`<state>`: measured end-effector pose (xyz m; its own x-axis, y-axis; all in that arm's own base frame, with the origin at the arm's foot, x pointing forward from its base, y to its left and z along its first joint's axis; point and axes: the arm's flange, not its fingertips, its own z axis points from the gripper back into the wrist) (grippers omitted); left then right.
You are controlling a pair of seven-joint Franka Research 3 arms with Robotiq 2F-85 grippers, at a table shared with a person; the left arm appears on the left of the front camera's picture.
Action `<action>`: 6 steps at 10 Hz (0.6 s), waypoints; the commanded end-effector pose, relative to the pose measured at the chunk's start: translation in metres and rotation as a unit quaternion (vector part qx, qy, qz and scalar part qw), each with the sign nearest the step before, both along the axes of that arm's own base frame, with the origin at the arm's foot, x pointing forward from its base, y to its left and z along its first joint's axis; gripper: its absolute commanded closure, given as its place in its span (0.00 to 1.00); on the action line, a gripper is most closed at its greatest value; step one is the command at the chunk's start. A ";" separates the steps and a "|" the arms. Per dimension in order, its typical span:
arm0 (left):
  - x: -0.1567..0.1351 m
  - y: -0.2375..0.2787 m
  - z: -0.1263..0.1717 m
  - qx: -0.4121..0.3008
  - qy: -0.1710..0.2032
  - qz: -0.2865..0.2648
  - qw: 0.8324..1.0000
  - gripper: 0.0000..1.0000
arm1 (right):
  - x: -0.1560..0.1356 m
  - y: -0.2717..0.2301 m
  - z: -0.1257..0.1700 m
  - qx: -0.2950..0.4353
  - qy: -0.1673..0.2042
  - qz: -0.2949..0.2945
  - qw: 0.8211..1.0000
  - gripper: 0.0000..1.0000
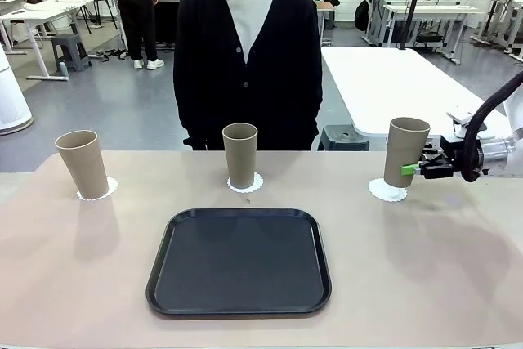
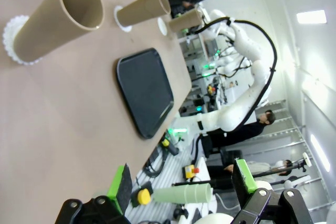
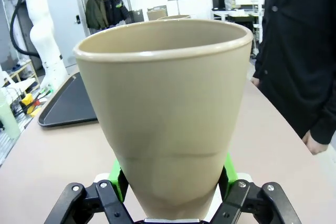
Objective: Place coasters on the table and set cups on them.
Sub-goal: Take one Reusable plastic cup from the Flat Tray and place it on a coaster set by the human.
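Observation:
Three tan cups stand along the far side of the beige table [image 1: 82, 284]. The left cup [image 1: 82, 163] sits on a white coaster [image 1: 97, 190], and the middle cup [image 1: 240, 154] sits on its own coaster [image 1: 245, 183]. My right gripper [image 1: 415, 168] is shut on the right cup [image 1: 406, 151], whose base is at the third coaster [image 1: 387, 191]; I cannot tell whether it touches. That cup [image 3: 168, 114] looms between my right gripper's green pads [image 3: 118, 174]. My left gripper [image 2: 182, 182] is open and holds nothing, back from the left cup [image 2: 58, 19].
A black tray [image 1: 239, 261] lies in the middle of the table, nearer my side. A person in a black cardigan [image 1: 245, 63] stands at the far edge behind the middle cup, one hand [image 3: 315, 142] near the table's edge.

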<state>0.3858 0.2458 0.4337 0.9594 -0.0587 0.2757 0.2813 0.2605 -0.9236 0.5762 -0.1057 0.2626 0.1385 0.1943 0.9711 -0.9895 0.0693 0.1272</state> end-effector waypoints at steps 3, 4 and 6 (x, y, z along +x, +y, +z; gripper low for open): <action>-0.002 0.000 0.002 -0.001 -0.003 0.003 1.000 0.00 | 0.008 0.016 -0.020 0.014 -0.040 0.058 0.997 0.19; -0.002 0.000 0.002 -0.001 -0.003 0.003 1.000 0.00 | 0.010 0.015 -0.024 0.015 -0.036 0.057 0.998 0.19; -0.002 0.000 0.002 -0.001 -0.003 0.003 1.000 0.00 | 0.011 0.013 -0.024 0.016 -0.038 0.053 0.998 0.19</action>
<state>0.3858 0.2458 0.4337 0.9595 -0.0588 0.2757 0.2813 0.2604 -0.9236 0.5837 -0.0861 0.2358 0.0599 0.1706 0.9835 -0.9980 -0.0119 0.0629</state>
